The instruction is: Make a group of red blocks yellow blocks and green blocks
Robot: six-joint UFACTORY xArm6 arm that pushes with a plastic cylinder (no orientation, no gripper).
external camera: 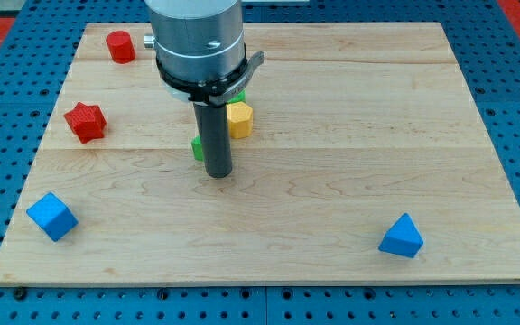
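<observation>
My tip (218, 172) rests on the wooden board near its middle. A green block (197, 148) is just to its left, mostly hidden behind the rod. A yellow hexagonal block (240, 119) sits just above and right of the tip. Another green block (239, 96) peeks out above the yellow one, under the arm's body. A red star-shaped block (86, 121) lies at the view's left. A red cylinder-like block (120, 46) lies at the view's top left. Other blocks may be hidden under the arm.
A blue cube (51, 217) sits at the view's bottom left. A blue triangular block (402, 236) sits at the view's bottom right. The board (359, 135) lies on a blue perforated table.
</observation>
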